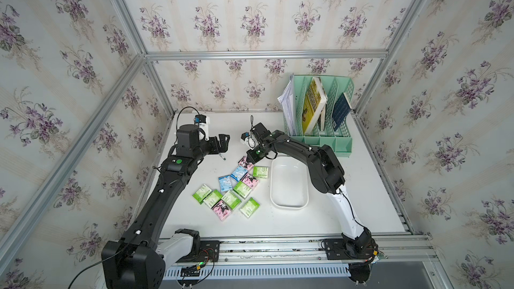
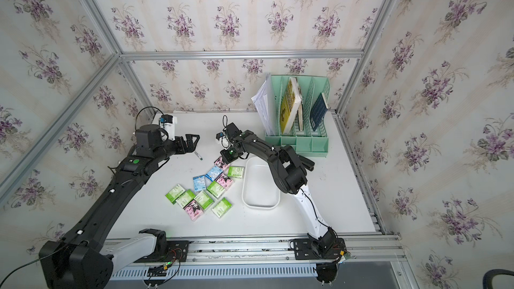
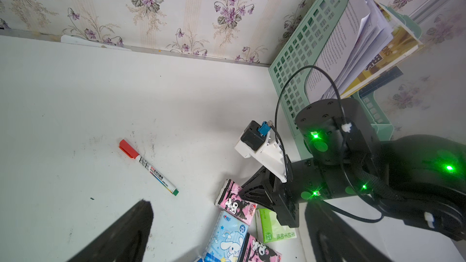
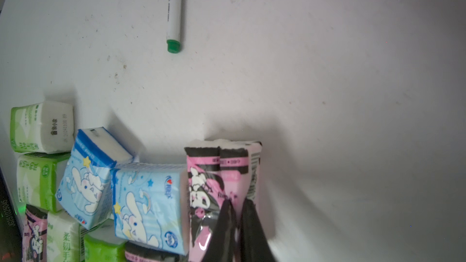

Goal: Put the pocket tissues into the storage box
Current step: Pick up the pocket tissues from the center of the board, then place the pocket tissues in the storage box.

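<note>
Right fingers (image 4: 228,233) clenched on edge of pink plastic-wrapped tissue packet with black cartoon figure (image 4: 211,185). Packet sits at far end of cluster, touching light-blue neighbour. Other pocket tissues (image 1: 242,189), green-and-white, light blue and pink, lie in loose cluster on white worktop (image 1: 278,223), just beside shallow white plastic storage box (image 1: 289,207), on left-arm side. Left fingers (image 3: 126,235) spread wide, released, grasping nothing, near red-capped white marker pen (image 3: 148,167).

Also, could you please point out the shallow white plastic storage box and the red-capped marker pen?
Shallow white plastic storage box (image 1: 288,184): in a top view, bare floor.
Red-capped marker pen (image 3: 155,173): left wrist view, white barrel.
</note>
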You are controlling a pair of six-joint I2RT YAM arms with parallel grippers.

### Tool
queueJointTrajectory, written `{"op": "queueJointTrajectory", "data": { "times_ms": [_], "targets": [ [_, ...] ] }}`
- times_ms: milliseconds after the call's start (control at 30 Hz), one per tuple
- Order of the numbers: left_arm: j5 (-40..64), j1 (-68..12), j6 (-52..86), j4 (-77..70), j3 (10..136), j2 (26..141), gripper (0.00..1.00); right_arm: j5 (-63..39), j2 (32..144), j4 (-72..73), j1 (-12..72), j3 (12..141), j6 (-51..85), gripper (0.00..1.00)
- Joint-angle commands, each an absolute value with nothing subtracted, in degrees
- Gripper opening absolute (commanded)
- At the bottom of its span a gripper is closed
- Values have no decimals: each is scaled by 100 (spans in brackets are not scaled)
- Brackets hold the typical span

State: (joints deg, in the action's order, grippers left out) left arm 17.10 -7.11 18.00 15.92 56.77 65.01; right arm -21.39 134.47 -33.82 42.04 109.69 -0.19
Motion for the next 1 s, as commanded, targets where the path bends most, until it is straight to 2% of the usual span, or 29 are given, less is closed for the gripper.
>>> {"op": "queueJointTrajectory", "data": {
  "times_ms": [0,333,600,767,967],
  "targets": [
    [1701,-703,1841,1604,5752,6487,99,-2109,13198,-3167,4210,10978,59,0],
    [1751,-703,1819,1735,5930,6502,99,-2310,12065,-2755,3730,10636,7,0],
    [1844,-710,1815,1660,5968,6563,99,-1689,10563,-3156,3165,8948,-1004,0],
    [1940,-712,1892,1526,5961,6686,99,-1330,9484,-2830,2850,7707,-1453,0],
    [1960,-721,1855,1525,5994,6741,99,-1385,9379,-3021,2841,7127,-1611,0]
  ]
}}
